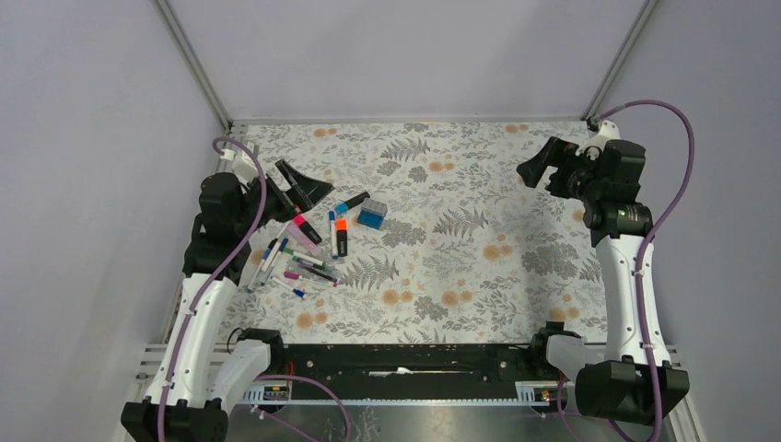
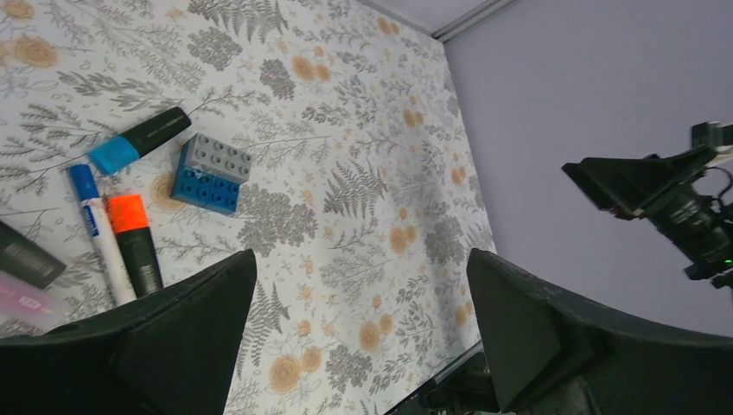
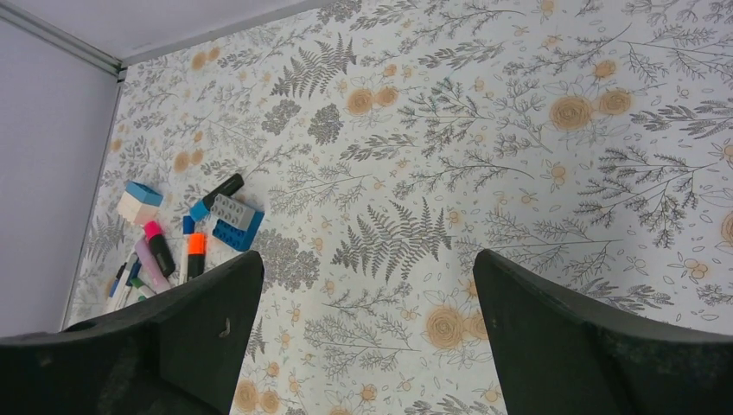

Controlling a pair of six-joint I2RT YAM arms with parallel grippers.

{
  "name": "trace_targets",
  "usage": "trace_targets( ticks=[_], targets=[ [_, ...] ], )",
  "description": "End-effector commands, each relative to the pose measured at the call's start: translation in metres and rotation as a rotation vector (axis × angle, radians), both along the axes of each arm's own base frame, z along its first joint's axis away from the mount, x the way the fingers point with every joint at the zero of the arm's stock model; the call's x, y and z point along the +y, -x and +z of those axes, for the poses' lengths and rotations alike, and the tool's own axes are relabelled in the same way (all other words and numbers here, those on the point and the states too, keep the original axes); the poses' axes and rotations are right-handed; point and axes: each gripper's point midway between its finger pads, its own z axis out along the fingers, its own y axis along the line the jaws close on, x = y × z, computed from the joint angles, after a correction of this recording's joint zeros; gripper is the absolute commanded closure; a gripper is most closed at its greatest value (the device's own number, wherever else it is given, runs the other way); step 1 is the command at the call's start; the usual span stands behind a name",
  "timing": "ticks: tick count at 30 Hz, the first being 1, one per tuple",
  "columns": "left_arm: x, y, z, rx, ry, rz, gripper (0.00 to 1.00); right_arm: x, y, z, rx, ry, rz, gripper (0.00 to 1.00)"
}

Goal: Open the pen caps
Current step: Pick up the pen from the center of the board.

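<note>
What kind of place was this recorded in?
Probably a lab test cell, not a home: plain walls on a metal frame box in a floral-covered table, with pens and a toy block laid out.

The pens with their pen caps are lying in a heap at the left side of the table, crowding the room near the left wall. The block is sitting just beside the heap. The left gripper is hanging over the heap. The middle and right of the table are giving a hand plenty of room to pass. The right gripper is hanging near the far right corner, well apart from the heap.
</note>
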Motion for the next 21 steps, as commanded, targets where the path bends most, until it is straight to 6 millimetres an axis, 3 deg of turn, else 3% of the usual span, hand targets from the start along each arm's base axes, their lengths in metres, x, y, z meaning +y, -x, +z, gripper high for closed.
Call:
trace_targets(
  ticks=[1,8,13,16,21],
  targets=[
    [0.013,0.0,0.0,-0.011,-0.111,0.036,0.01,0.005,0.002,0.017,-0.014,-0.003,0.038,0.02],
    [0.016,-0.007,-0.007,0.016,-0.173,0.024,0.01,0.028,0.014,0.019,-0.068,0.055,0.268,0.02],
    [0.008,-0.013,-0.015,0.05,-0.169,-0.019,0.01,0.044,0.034,0.004,-0.096,0.146,0.511,0.02],
    [0.003,-0.013,-0.034,0.091,-0.192,-0.027,0.01,0.041,0.038,-0.011,-0.072,0.192,0.537,0.02],
    [0.001,-0.014,-0.084,0.2,-0.278,0.028,0.01,0.051,0.062,-0.037,-0.064,0.213,0.683,0.01]
  ],
)
